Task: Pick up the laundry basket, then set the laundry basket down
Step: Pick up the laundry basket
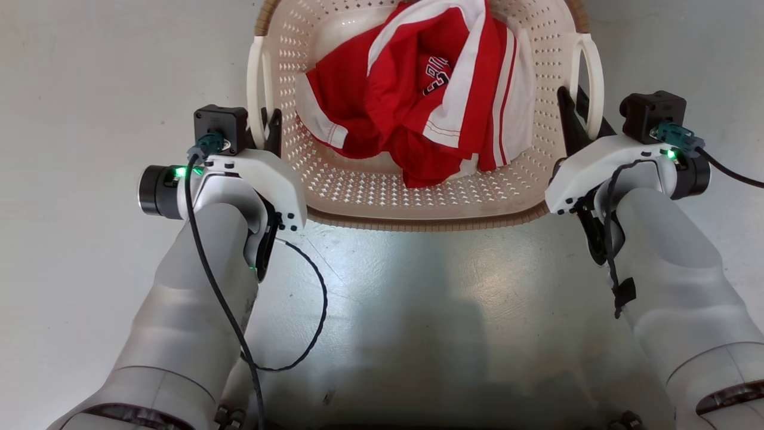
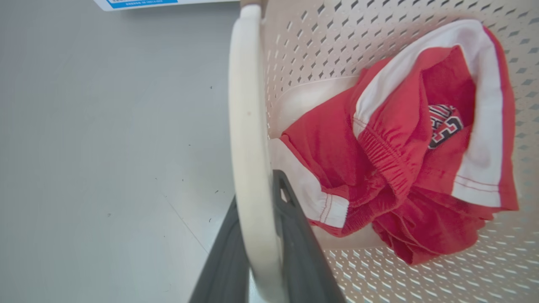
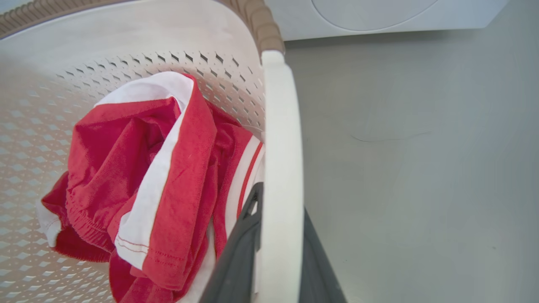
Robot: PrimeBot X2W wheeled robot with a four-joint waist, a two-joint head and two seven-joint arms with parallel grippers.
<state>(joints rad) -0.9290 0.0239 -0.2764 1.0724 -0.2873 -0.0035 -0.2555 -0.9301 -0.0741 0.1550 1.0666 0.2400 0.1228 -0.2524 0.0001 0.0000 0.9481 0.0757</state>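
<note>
My left pincer (image 1: 268, 122) is clamped on the left handle (image 1: 258, 89) and my right pincer (image 1: 573, 101) on the right handle (image 1: 591, 77) of the laundry basket (image 1: 382, 191). The basket sits at upper centre of the head view, seemingly on the floor (image 1: 89, 89). The grasp looks done; lifting and setting down remain.

The laundry basket (image 1: 418, 197) is seen steeply from above by the head camera, at twelve o'clock. The wrist cameras are held close along its left handle (image 2: 248, 126) and right handle (image 3: 280, 168), and the red garment (image 1: 394, 113) is shared by all three views.
</note>
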